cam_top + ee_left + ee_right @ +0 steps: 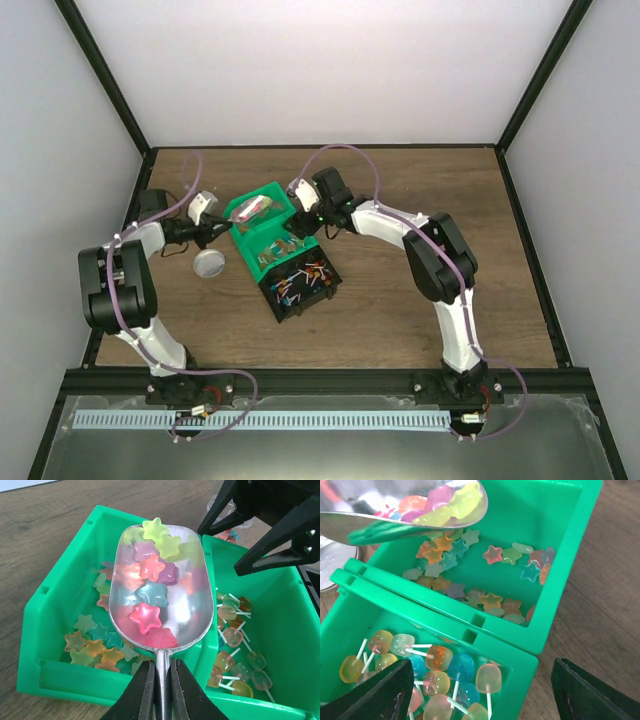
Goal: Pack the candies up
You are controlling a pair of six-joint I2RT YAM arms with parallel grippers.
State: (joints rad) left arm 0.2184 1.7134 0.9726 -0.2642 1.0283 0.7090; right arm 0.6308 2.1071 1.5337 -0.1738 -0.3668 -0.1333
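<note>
Wrapped candies (298,283): tiny red, blue, white and orange pieces, jumbled in the black bin (331,291) near the worktop's centre. They share no common heading. The bin's long axis runs diagonally, from the near-left corner toward the far-right.

Left gripper (161,695) is clamped on the handle of a metal scoop (194,605). The scoop's long axis has the handle toward the left edge and the bowl toward the far-right. The bowl is roughly level over the far green bin (240,214) and full of star candies (150,567) in pink, yellow, teal and purple. More stars lie loose on that bin's floor (492,600).

Right gripper (217,553) has its fingers spread wide with nothing between them. It hangs over the near green bin (520,667), just to the right of the scoop bowl, without touching it.

The near green bin holds lollipops (437,657) on white sticks, pointing in all directions. The three bins sit touching in a diagonal row, with the star bin nearest the far edge and the black bin nearest the near edge.

A round metal lid (210,263) lies flat on the wooden table (450,300), just left of the bins and below the left wrist.
</note>
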